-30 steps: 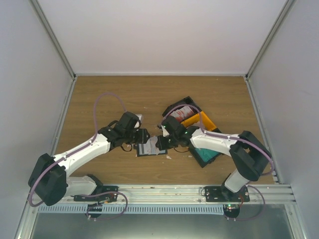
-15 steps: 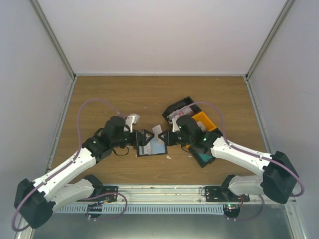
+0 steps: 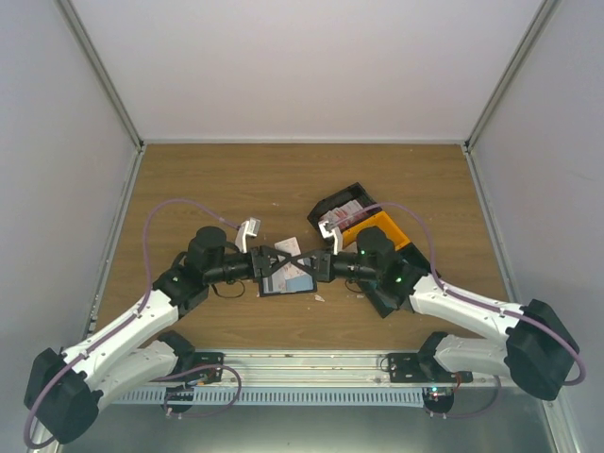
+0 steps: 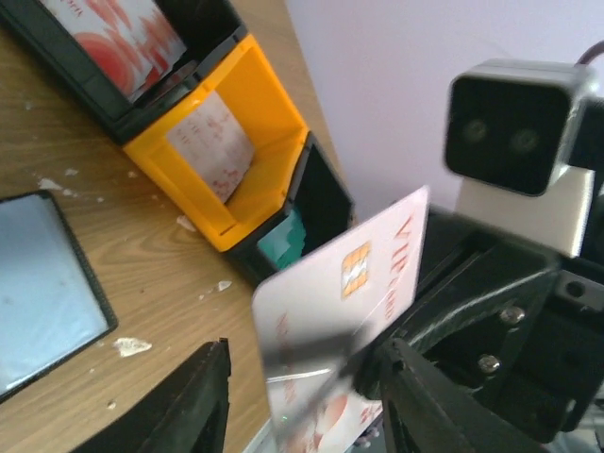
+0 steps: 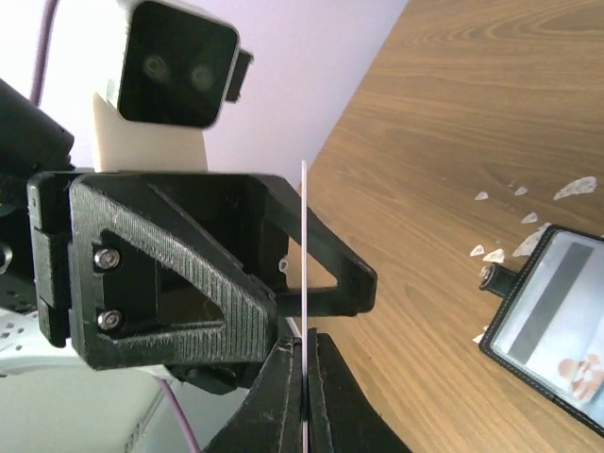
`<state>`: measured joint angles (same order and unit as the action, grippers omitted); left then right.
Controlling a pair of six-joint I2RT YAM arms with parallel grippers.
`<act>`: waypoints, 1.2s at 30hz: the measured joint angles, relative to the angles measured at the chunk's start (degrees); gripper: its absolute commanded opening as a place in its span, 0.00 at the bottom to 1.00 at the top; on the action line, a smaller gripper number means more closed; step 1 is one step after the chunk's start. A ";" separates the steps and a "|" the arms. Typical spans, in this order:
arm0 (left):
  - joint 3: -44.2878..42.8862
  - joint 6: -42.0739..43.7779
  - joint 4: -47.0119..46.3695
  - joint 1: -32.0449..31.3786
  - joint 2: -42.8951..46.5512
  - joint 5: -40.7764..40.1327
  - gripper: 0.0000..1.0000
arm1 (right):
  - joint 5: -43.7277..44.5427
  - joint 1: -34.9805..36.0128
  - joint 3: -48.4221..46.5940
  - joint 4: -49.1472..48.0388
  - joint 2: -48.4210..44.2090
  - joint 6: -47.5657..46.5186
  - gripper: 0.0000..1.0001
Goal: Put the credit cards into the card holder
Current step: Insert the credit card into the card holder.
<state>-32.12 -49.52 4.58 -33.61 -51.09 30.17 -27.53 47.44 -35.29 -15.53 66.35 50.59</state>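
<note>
At the bottom of the top view, a grey metal rail [image 3: 311,363] marks the near edge, and both arm bases sit on it. A little higher, in the middle of the frame, the left gripper [image 3: 274,263] and the right gripper [image 3: 309,268] meet nose to nose.

The right gripper pinches a thin white plastic card with red writing and a gold chip [image 4: 351,283] tight between its fingers. In the right wrist view this white card stands on its edge like a thin line. The left gripper's jaws are spread wide, one on each side of the card's low end, not squeezing it.

Right under both grippers lies the flat black card holder with a pale blue-grey pocket [image 3: 286,282], open on the brown wooden table [image 3: 208,179]. Small white paper scraps [image 4: 132,346] lie beside it.

Just right of the middle, close behind the right gripper, sit an orange plastic tray [image 3: 377,229] and a black plastic tray [image 3: 342,201] with more cards inside. A teal card [image 4: 281,247] peeks out of another black tray next to the orange one. That side is tight. The left and upper parts of the table are bare wood up to the white walls [image 3: 283,66].

Half a second ago the grippers were a bit farther apart. One second ago both grippers were lower; now they are higher up. The card holder has not moved.
</note>
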 measured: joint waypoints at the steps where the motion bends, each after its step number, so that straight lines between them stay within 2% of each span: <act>1: 0.02 -0.39 -1.05 0.07 0.04 0.48 0.37 | -0.72 -0.07 0.61 -1.27 -0.04 0.55 0.00; 8: 1.60 -1.81 -6.12 0.87 0.46 2.97 0.01 | -4.52 -1.11 3.67 -6.05 -0.90 3.15 0.02; 14: 1.92 -1.95 -9.07 1.05 0.98 5.62 0.00 | -6.47 -2.78 5.73 -7.91 -2.67 4.28 0.17; 16: 1.92 -1.90 -9.53 1.25 1.05 5.92 0.00 | -6.88 -3.39 6.40 -8.09 -3.63 4.20 0.17; 22: 1.92 -1.42 -9.99 1.90 1.01 6.73 0.00 | -7.23 -4.13 6.73 -8.09 -4.83 3.87 0.09; 25: 1.92 -1.22 -9.97 2.16 0.83 7.15 0.00 | -7.50 -4.31 6.73 -8.26 -4.09 3.74 0.01; 26: 1.92 -1.01 -9.86 2.23 0.68 7.19 0.00 | -7.67 -4.39 6.73 -8.52 -3.63 3.85 0.01; 27: 1.92 -0.85 -9.60 2.27 0.50 7.21 0.05 | -7.80 -4.46 6.73 -8.87 -3.34 3.74 0.00; 29: 1.92 -0.44 -9.20 2.54 0.04 7.26 0.21 | -7.91 -4.48 6.71 -9.14 -3.06 3.89 0.01; 31: 1.92 0.44 -7.76 2.54 -0.11 6.19 0.30 | -7.74 -4.48 6.64 -9.38 -2.75 3.89 0.01; 36: 1.86 3.23 0.59 2.54 -1.64 -0.39 0.42 | -2.95 -4.50 6.56 -5.16 -2.01 3.87 0.00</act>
<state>-30.26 -46.28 5.17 -31.07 -52.73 29.78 -30.48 42.94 -28.73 -20.69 64.34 54.46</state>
